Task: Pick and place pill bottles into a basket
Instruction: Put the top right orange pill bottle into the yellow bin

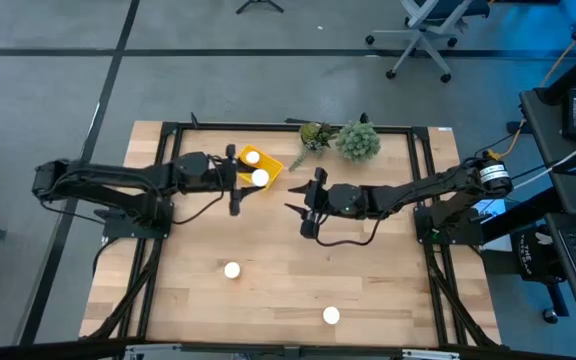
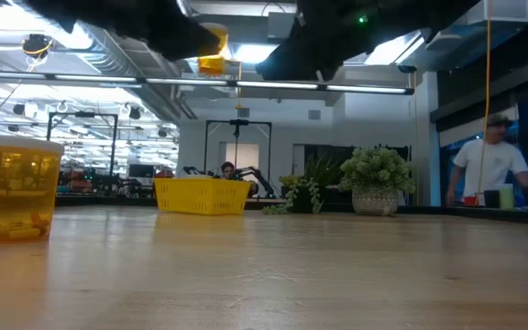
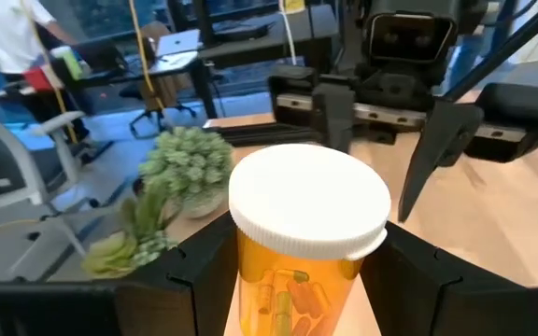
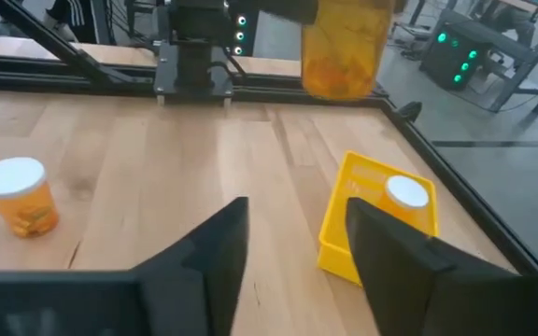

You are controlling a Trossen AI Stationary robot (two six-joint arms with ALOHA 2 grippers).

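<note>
My left gripper [image 1: 246, 180] is shut on a pill bottle [image 1: 259, 178] with a white cap and an orange body, held in the air over the yellow basket [image 1: 271, 165]. It also shows high up in the low view [image 2: 211, 44]. A second bottle [image 1: 252, 156] stands in the basket. Two more bottles stand on the table, one near the middle [image 1: 232, 270] and one near the front edge [image 1: 331, 316]. My right gripper [image 1: 300, 212] is open and empty to the right of the basket, with its fingers pointing toward it. My left gripper pinches the bottle's orange body [image 3: 250, 280] just under the white cap [image 3: 308, 201], one finger [image 3: 199, 275] on either side. The fingers come roughly level from the table's left. The bottle is upright, cap up, and lifted clear above the basket.
Two green plant clumps [image 1: 358, 140] [image 1: 315, 134] stand at the far edge, right of the basket. A dark frame [image 1: 168, 130] runs around the table. A person [image 2: 489, 165] stands in the room beyond the table.
</note>
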